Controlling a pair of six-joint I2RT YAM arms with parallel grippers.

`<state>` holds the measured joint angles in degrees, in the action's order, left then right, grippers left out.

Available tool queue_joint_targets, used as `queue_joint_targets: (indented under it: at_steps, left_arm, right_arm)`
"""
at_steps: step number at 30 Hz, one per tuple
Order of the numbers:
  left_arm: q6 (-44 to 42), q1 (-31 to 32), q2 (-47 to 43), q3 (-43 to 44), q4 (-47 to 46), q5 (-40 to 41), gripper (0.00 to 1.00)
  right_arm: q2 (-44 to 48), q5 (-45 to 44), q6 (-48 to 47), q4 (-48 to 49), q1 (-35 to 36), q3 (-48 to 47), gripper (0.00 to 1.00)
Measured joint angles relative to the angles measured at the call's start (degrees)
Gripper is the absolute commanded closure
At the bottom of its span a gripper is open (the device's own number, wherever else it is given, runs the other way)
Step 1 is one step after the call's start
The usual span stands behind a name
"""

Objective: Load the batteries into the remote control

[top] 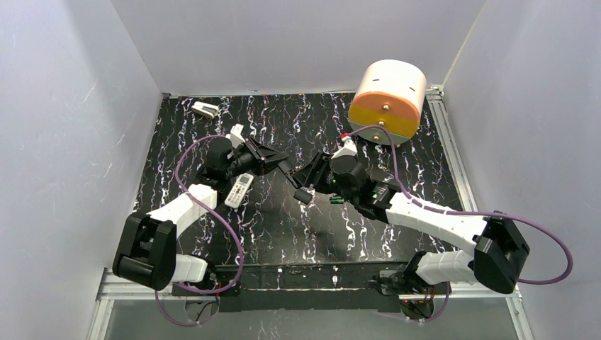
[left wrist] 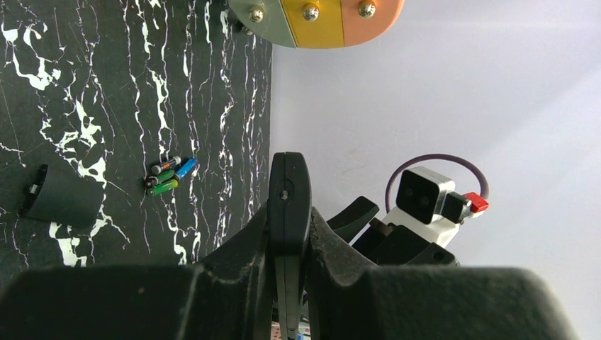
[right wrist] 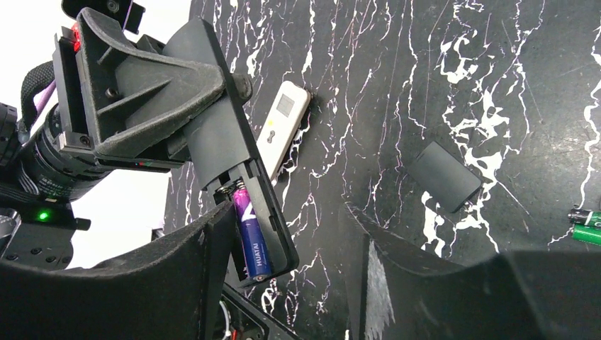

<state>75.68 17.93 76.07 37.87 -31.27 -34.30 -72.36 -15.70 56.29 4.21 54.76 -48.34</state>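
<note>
**Battery bay, open.** The left gripper point(left wrist: 287, 228) is pressed tight on the black remote control point(right wrist: 228, 152) and holds it off the table. One purple battery point(right wrist: 249, 234) is seated in the bay. The right gripper point(right wrist: 294, 234) stands spread at the bay end, pinching nothing. In the top view, the loose batteries point(left wrist: 169, 176) lie on the table at 4 o'clock from the right gripper, and a white remote point(top: 239, 190) lies at 7 o'clock from the left one. Expect the cells to be light, rigid, smooth and apt to roll, so take one across its mid-length. Treat the bay's spring as the delicate part.
</note>
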Motion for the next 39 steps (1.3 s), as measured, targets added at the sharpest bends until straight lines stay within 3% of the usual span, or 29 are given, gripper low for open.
queue_joint_targets:
  at_steps: [10, 29, 39]
  left_arm:
    - [-3.8, 0.1, 0.0, 0.0, 0.0, -1.3, 1.0]
    - [-5.4, 0.2, 0.0, 0.0, 0.0, -1.3, 1.0]
    - [-2.6, 0.4, -0.9, -1.8, 0.4, 2.9, 1.0]
  right_arm:
    - [1.2, 0.4, -2.7, 0.2, 0.0, 0.0, 0.38]
    - [-0.6, 3.9, -6.7, 0.2, 0.0, -0.7, 0.65]
    - [-2.8, -1.0, -6.6, -1.2, 1.4, -2.7, 0.7]
